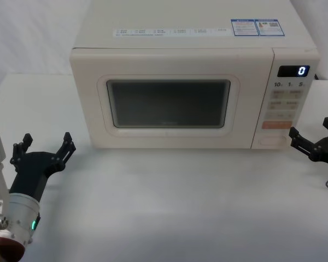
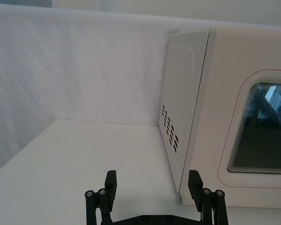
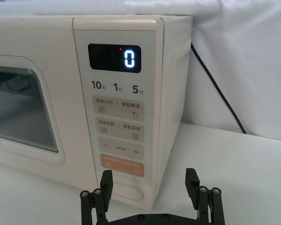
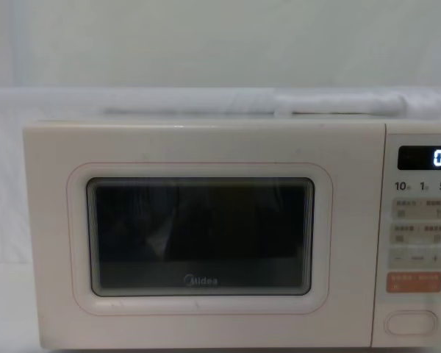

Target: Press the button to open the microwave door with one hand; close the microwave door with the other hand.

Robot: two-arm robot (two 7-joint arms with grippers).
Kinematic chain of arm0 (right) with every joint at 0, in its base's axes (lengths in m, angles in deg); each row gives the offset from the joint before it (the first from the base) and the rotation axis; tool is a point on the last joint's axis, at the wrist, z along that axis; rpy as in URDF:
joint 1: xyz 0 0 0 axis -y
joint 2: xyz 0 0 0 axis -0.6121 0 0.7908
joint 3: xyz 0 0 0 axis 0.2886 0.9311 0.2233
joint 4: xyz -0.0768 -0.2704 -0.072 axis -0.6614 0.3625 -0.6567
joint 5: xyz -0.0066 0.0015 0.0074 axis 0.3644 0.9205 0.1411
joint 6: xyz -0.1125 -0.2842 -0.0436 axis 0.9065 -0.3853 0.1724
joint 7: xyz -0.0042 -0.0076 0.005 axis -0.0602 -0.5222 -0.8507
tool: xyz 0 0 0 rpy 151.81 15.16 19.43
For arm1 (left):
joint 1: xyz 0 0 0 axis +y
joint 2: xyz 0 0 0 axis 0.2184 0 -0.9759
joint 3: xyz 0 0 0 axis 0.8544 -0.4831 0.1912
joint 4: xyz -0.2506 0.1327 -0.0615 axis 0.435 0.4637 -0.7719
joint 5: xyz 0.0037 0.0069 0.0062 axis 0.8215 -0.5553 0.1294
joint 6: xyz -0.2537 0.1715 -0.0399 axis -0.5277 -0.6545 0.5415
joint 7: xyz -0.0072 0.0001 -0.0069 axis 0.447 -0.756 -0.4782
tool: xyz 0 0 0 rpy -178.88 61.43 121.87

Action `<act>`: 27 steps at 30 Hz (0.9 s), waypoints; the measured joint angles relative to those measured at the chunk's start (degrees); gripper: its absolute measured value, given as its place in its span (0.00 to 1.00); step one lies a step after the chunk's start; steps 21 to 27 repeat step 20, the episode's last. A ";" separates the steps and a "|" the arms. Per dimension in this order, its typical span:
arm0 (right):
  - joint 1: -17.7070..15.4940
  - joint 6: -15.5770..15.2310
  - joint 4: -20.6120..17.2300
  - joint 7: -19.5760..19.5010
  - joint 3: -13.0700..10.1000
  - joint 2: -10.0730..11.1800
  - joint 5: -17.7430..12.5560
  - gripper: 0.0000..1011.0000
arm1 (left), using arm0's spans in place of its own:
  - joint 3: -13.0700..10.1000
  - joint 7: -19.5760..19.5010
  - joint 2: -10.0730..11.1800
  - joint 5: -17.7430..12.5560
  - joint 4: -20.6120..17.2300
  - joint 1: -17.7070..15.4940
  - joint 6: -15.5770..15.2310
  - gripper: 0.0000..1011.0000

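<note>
Microwave [image 1: 175, 82] is sitting broadside on the white desk [image 1: 169, 202], its long axis running left to right and its front facing the robot. Microwave door [image 4: 198, 235] is lying flush and closed. Button [image 3: 127, 192], a wide pill lying horizontally, is sitting lowest on the control panel at the right end. Right gripper [image 1: 314, 135] is hovering just right of the button with fingers spread, apart from it. Left gripper [image 1: 42, 146] is hanging near the microwave's left front corner, fingers spread too.
</note>
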 joint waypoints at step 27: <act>0.00 0.00 0.00 0.00 0.00 0.00 0.00 0.99 | 0.00 0.00 0.00 0.00 0.00 0.00 0.00 0.99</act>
